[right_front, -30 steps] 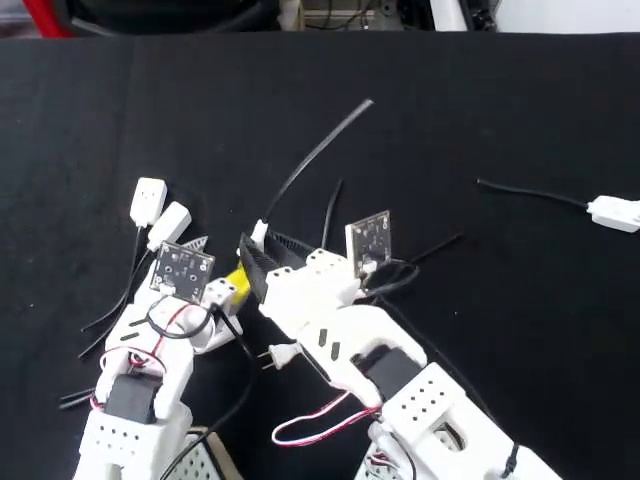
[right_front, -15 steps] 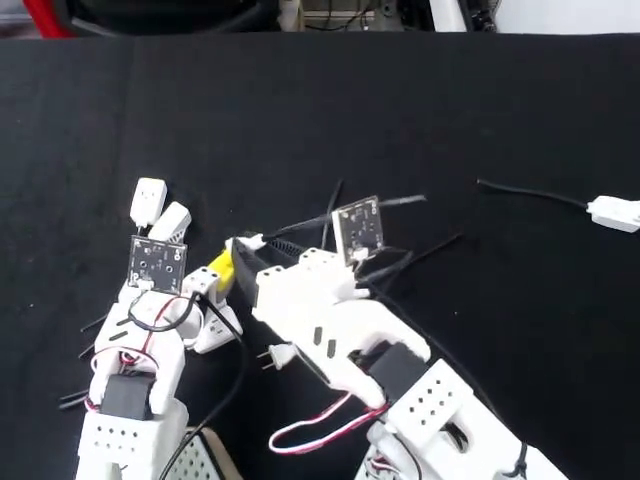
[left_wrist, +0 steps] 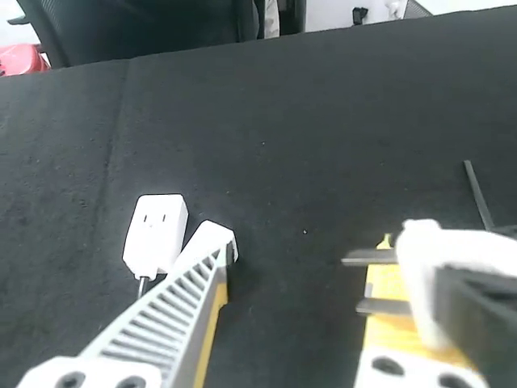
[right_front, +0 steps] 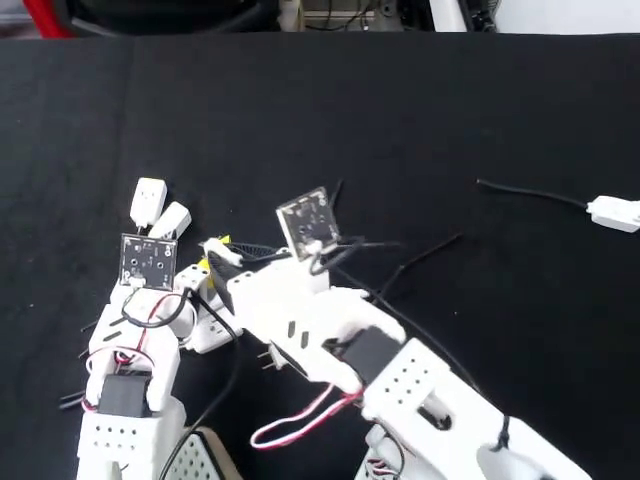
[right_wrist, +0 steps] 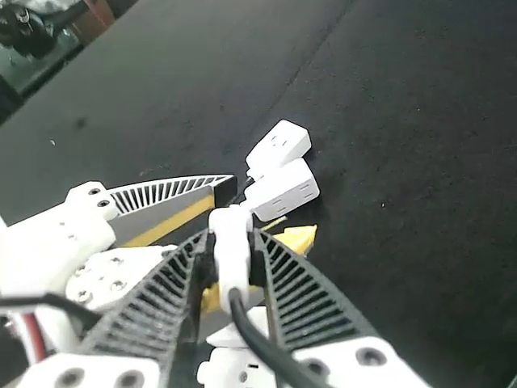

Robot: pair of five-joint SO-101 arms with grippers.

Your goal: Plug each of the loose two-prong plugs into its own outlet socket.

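Two-prong plug point(right_wrist: 230, 263) is sitting clamped in the right gripper point(right_wrist: 230, 238), whose ribbed fingers are pressing on the white body from both sides while the black cord point(right_wrist: 252, 343) is trailing back between them. In the left wrist view its two metal prongs point(left_wrist: 370, 283) are sticking out bare, just beside the left gripper's yellow-lined finger point(left_wrist: 396, 323).

Left gripper point(left_wrist: 303, 267) is resting low over the black table point(left_wrist: 307, 121) with its fingers spread well apart and nothing between them. Its ribbed finger point(left_wrist: 166, 311) is lying just beside the nearer of the two outlet sockets point(right_front: 172, 219); the farther socket point(right_front: 148, 200) is lying right against it, slot face showing. In the high view the held plug is hovering near these sockets, apart from them, with the right arm stretching across from the right side.

Another loose plug point(right_front: 268, 357) is peeking out from under the right arm, prongs showing. Far off to the right, a white connector point(right_front: 613, 212) on a black cord is lying on the table.
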